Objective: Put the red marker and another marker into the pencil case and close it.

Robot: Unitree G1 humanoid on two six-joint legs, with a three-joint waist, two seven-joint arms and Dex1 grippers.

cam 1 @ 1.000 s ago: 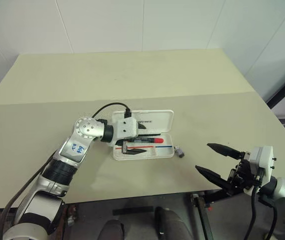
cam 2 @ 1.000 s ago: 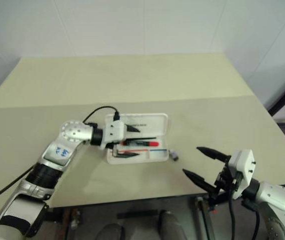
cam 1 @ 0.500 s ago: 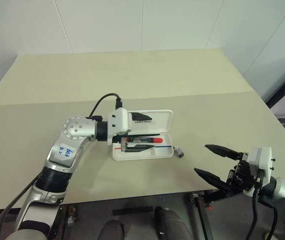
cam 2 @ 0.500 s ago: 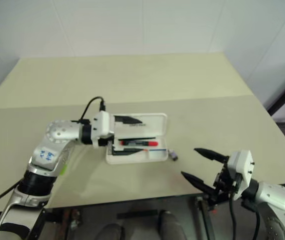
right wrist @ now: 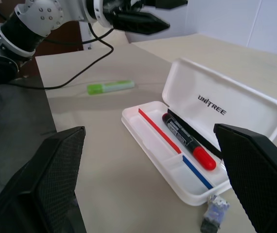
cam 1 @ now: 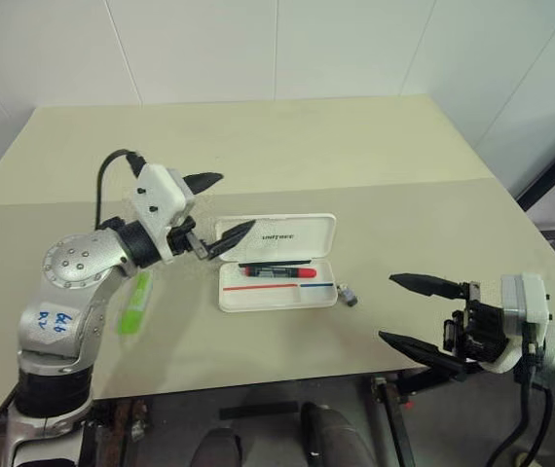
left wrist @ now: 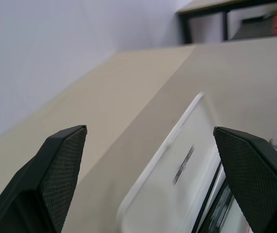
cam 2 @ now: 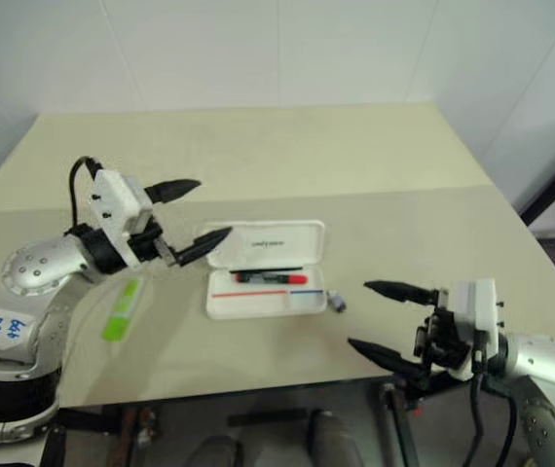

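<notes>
The desk (cam 1: 404,156) is a big, pale cream top with a faint line running across its middle. White walls stand behind it, and a dark strip shows past its right edge.

The pencil case (cam 1: 277,261) lies open near the middle of the desk, a bit toward the front edge. The red marker (cam 1: 277,272) lies inside its tray. The green marker (cam 1: 135,302) lies flat on the desk, well to the left of the case. A small grey block (cam 1: 351,294) sits just beside the case's right end.

The left hand (cam 1: 216,207) is wide open and holds nothing, up above the desk left of the case. The right hand (cam 1: 409,311) is wide open and empty too, near the front right corner.
</notes>
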